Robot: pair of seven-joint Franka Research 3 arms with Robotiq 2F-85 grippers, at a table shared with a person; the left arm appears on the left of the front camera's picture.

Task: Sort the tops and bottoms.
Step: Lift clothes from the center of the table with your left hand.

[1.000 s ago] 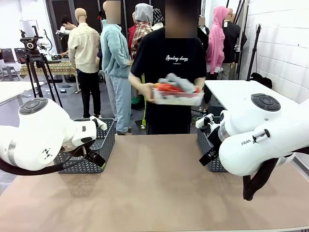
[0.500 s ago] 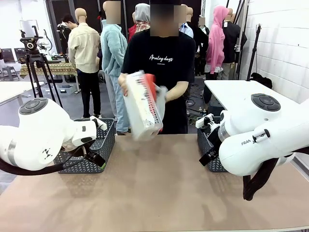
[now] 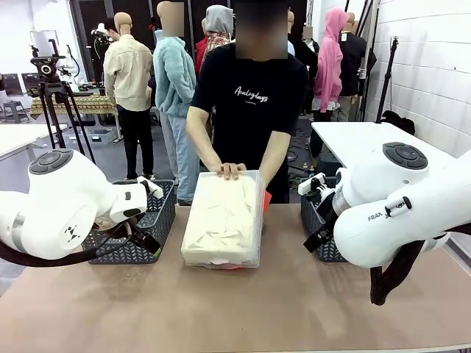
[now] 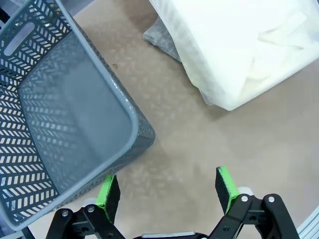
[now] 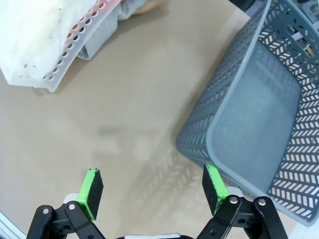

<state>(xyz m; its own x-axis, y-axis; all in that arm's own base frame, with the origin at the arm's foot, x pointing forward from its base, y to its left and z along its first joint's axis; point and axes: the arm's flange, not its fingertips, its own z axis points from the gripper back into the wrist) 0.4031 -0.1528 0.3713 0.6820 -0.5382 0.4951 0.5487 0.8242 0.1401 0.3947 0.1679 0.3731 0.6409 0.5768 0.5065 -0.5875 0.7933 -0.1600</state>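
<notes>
A white perforated bin (image 3: 223, 219) lies upside down on the middle of the table, and the person's hand (image 3: 231, 170) rests on its far end. The tops and bottoms are mostly hidden under it. An orange-red edge (image 3: 266, 198) pokes out at its right side. A light grey garment (image 4: 160, 39) sticks out from under the bin (image 4: 239, 50) in the left wrist view, and the grey cloth (image 5: 95, 46) also shows beside the bin's rim (image 5: 75, 42) in the right wrist view. My left gripper (image 4: 167, 186) hovers open over bare table by the left basket. My right gripper (image 5: 152, 191) is open above the tabletop, holding nothing.
A dark grey lattice basket (image 3: 160, 215) stands at the table's left far edge, close to my left gripper (image 3: 149, 244). A second basket (image 5: 264, 114) stands at the right, partly hidden behind my right arm (image 3: 397, 213). A white table (image 3: 353, 136) sits beyond on the right.
The person, who held the bin of clothes upright, has tipped it over and set it upside down on the table. Neither arm has moved.
</notes>
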